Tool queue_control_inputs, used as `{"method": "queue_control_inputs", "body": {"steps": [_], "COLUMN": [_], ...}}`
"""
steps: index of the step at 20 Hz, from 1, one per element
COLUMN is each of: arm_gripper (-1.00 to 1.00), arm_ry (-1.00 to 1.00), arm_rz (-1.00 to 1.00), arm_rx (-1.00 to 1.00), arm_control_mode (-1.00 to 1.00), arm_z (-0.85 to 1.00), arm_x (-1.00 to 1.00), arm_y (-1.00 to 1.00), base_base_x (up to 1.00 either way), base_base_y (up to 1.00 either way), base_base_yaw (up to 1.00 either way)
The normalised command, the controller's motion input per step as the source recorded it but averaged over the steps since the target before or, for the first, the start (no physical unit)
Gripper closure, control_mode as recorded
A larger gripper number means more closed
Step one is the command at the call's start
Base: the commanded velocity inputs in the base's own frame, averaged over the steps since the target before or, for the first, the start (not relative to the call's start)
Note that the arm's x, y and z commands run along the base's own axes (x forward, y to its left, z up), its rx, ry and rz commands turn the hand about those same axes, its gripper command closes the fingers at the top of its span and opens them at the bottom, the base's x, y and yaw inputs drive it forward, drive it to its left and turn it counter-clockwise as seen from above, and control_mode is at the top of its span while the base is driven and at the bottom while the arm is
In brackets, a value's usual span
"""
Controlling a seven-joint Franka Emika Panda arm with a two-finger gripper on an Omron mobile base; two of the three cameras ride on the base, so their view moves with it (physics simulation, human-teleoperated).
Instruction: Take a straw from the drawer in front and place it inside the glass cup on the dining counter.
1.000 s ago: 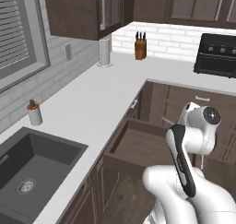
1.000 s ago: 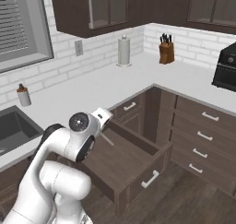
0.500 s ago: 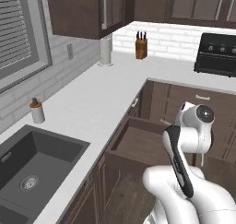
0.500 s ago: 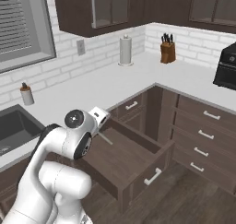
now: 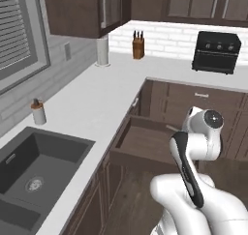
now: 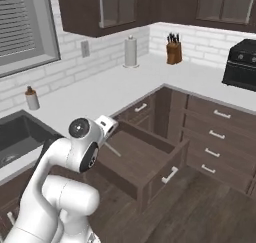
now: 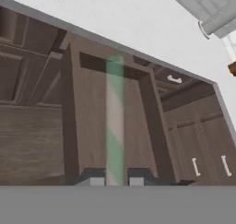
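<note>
Kitchen corner: drawer (image 6: pixel 150 159) stands pulled open under the white worktop (image 5: pixel 92 103).
Straw (image 7: pixel 115 121): pinched between narrow jaws, above the drawer.
Long axis: running straight out from the gripper (image 7: pixel 115 180).

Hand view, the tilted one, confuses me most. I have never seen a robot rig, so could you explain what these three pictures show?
The machine is a white robot arm on a driving base, in a computer-rendered kitchen. Two pictures come from cameras on the base, behind the arm to its left and right, looking forward over it. The third comes from a camera on the hand, so it tilts with the hand.

That view looks down into the open drawer. The gripper shows as two dark tips at the bottom, and the straw appears to be pinched between them, over the drawer.

The white worktop holds a dark sink, a small bottle, a paper towel roll and a knife block.
</note>
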Motion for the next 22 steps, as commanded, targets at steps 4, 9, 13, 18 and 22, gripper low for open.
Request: {"method": "queue_control_inputs", "body": {"steps": [4, 9, 13, 18, 22], "arm_gripper": [1.0, 1.0, 1.0, 1.0, 1.0], "arm_ry": [0.0, 0.0, 0.0, 0.0, 0.0], "arm_rz": [0.0, 0.0, 0.0, 0.0, 0.0], "arm_rx": [0.0, 0.0, 0.0, 0.0, 0.0], "arm_control_mode": [1.0, 1.0, 1.0, 1.0, 1.0], "arm_z": [0.0, 0.0, 0.0, 0.0, 0.0], "arm_x": [0.0, 0.0, 0.0, 0.0, 0.0], "arm_y": [0.0, 0.0, 0.0, 0.0, 0.0], "base_base_x": [-0.57, -0.5, -0.23, -0.04, 0.0], "base_base_y": [-0.06, -0.2, -0.28, -0.31, -0.21], "base_base_yaw": [-0.58, -0.74, -0.79, -0.81, -0.74]}}
